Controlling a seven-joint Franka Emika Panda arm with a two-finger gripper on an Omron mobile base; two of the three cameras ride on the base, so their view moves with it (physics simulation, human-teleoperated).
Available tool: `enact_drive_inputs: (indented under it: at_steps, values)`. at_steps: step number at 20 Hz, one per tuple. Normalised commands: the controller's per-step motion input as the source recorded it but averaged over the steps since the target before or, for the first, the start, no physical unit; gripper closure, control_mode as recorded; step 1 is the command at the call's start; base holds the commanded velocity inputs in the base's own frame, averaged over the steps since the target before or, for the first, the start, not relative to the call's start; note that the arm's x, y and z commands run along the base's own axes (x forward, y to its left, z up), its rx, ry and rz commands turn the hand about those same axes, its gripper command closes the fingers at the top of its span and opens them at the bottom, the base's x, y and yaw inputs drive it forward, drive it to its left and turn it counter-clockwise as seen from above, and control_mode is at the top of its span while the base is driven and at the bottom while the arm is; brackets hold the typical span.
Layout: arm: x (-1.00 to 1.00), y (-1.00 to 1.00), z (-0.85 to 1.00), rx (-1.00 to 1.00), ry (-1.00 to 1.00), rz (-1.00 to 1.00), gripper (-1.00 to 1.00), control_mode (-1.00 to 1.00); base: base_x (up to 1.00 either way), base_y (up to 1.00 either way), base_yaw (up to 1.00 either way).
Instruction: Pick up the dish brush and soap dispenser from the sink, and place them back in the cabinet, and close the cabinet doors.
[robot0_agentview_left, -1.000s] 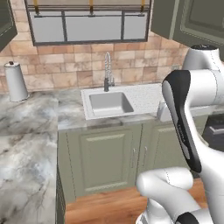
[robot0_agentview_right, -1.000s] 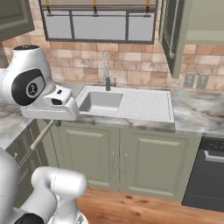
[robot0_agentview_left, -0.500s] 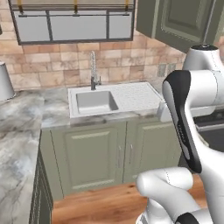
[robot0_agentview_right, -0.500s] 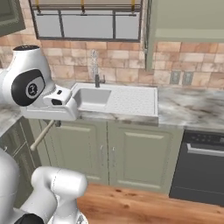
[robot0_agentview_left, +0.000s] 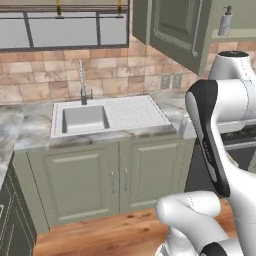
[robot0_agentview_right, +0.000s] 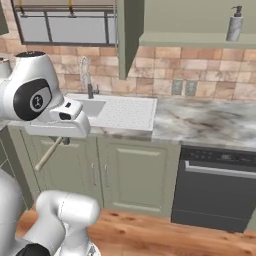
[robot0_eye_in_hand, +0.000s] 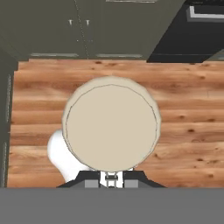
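Observation:
The round beige head of the dish brush (robot0_eye_in_hand: 111, 124) sits right in front of the hand camera, with my gripper (robot0_eye_in_hand: 111, 178) shut on it over the wood floor. From the right base view the dish brush (robot0_agentview_right: 49, 154) hangs slanting below the gripper (robot0_agentview_right: 64, 141), in front of the base cabinets left of the sink (robot0_agentview_right: 127, 112). The soap dispenser (robot0_agentview_right: 234, 24) stands upright on the bottom shelf of the open cabinet (robot0_agentview_right: 200, 38), also seen as soap dispenser (robot0_agentview_left: 226, 21). One of the cabinet doors (robot0_agentview_left: 172, 30) is swung open, and the door (robot0_agentview_right: 127, 35) appears edge-on. The sink (robot0_agentview_left: 135, 111) basin looks empty.
A chrome faucet (robot0_agentview_left: 82, 86) rises behind the basin. A black dishwasher (robot0_agentview_right: 220, 185) sits under the marble counter (robot0_agentview_right: 205, 122) right of the sink. Green base cabinets (robot0_agentview_left: 115, 175) front the wood floor (robot0_eye_in_hand: 183, 113). My white arm (robot0_agentview_left: 215, 130) blocks the right of the left base view.
The base has driven to the right, so the whole scene slid left and the open wall cabinet with the soap dispenser came into view. The arm keeps its pose with the brush.

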Motion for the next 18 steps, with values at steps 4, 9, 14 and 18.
enact_drive_inputs:
  at_steps: [4,9,14,18]
  values:
    - [0.0,0.0,0.0,0.0,0.0,0.0,1.0,1.0,-0.1,-0.64,-0.01]
    - [0.0,0.0,0.0,0.0,0.0,0.0,1.0,1.0,-0.06,-0.66,-0.01]
    - [0.0,0.0,0.0,0.0,0.0,0.0,1.0,1.0,0.0,-0.69,0.0]
    - [0.0,0.0,0.0,0.0,0.0,0.0,1.0,1.0,0.0,-0.71,0.0]
